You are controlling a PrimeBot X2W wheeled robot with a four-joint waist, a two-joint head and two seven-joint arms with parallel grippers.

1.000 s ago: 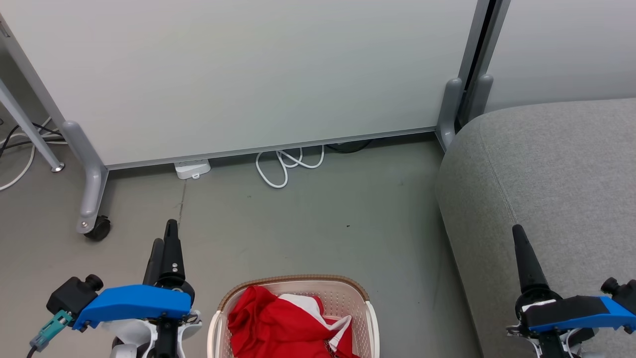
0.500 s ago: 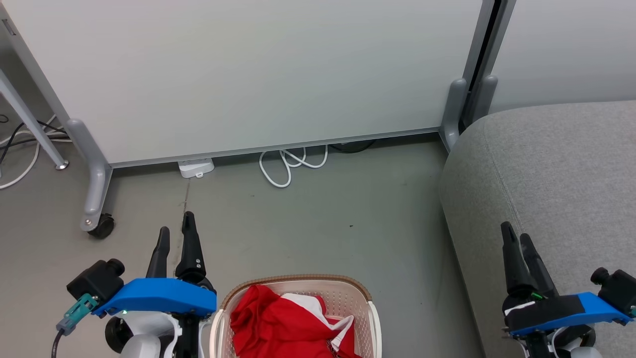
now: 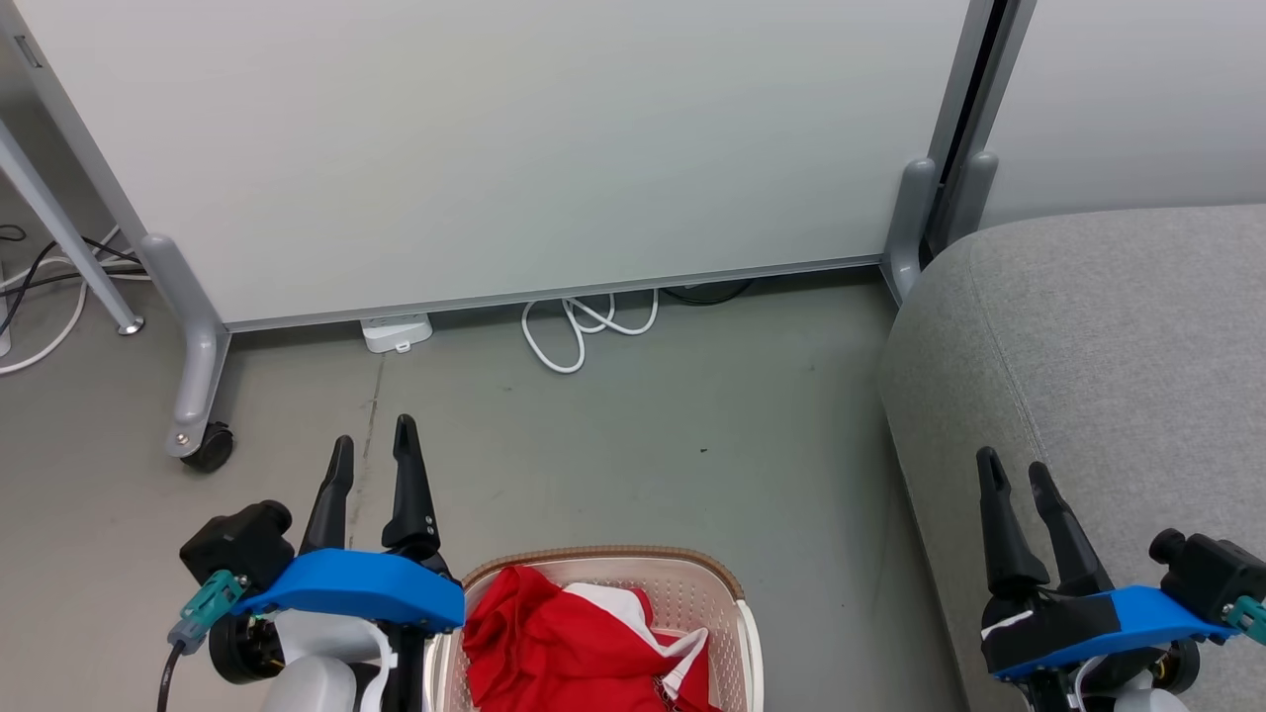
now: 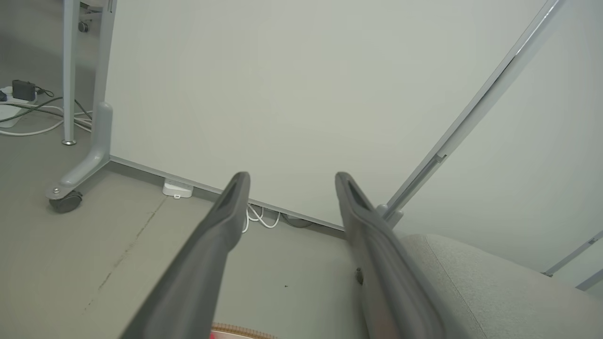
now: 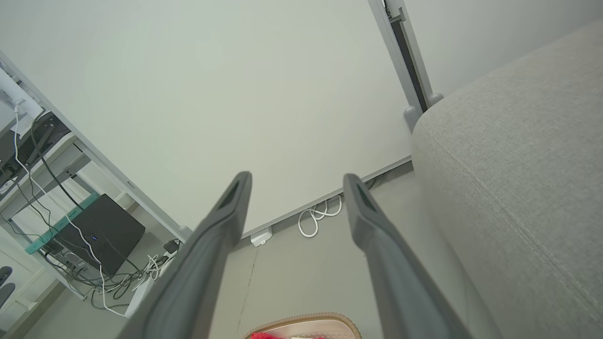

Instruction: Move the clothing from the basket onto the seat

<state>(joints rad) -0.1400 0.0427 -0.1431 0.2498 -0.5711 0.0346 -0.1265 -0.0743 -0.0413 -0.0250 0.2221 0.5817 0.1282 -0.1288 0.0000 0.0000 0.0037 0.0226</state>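
Observation:
Red clothing (image 3: 564, 643) with white panels lies bunched in the cream basket (image 3: 727, 593), which stands on the floor at the bottom middle of the head view; its brown rim (image 5: 306, 319) also peeks into the right wrist view. The grey seat (image 3: 1108, 336) fills the right side. My left gripper (image 3: 374, 445) hangs open just left of the basket, fingers pointing away from me, nothing between them. Over the seat's front edge my right gripper (image 3: 1014, 470) is open and empty too. Both pairs of fingers spread wide in the wrist views (image 4: 289, 176) (image 5: 297, 176).
A pale grey wheeled partition (image 3: 495, 148) stands across the back, its castor (image 3: 206, 447) at the left. A coiled white cable (image 3: 574, 331) and a white power strip (image 3: 396, 331) lie at its foot. Bare grey floor (image 3: 643, 455) separates basket and partition. Table legs and cables sit far left.
The head view has shifted slightly. Both grippers have turned so their two fingers now show side by side, and the left one has drifted right toward the basket. The clothing has not moved.

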